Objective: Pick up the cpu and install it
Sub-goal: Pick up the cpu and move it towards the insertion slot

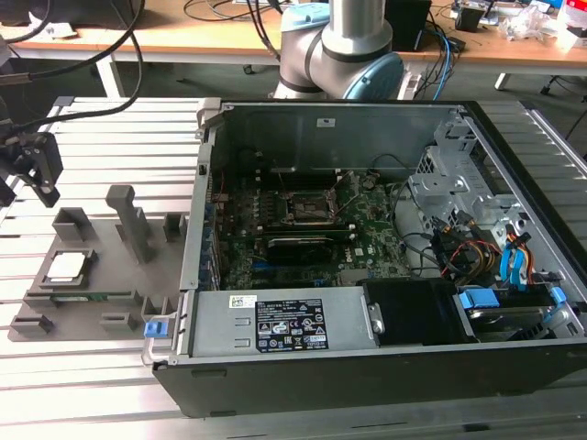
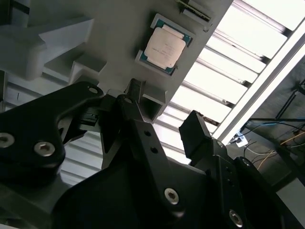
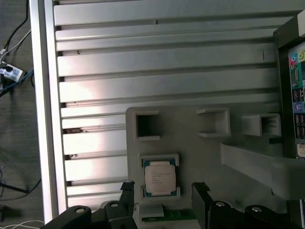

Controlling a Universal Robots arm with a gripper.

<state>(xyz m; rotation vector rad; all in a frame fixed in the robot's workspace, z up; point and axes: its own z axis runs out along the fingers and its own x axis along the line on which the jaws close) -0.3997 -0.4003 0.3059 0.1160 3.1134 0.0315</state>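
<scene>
First wrist view: the small flat square cpu with its silvery metal top [image 3: 159, 177] lies face up in a shallow recess of the grey moulded fixture plate [image 3: 190, 143]. It sits between the lines of the two black fingers [image 3: 200, 195] of the black gripper [image 3: 163, 187]. The gripper is spread open with nothing in it.

Exterior view: the gripper [image 1: 32, 170] hangs above the plate's far corner on the exterior view's left. It is clear of the cpu [image 1: 69, 266], which lies below it and nearer the camera. No contact. The chip is square, so I see no long axis to line up with, only its edges.

Surface: the plate rests flat on the slatted aluminium tabletop [image 1: 92, 385].

Room: low walls hug the chip. A tall grey post [image 1: 124, 206] stands to its right. I judge the space above the chip open.

The black open computer case [image 1: 367, 367] is beside the plate on the right. Its black square socket frame [image 1: 307, 209] is well apart from the cpu.
</scene>
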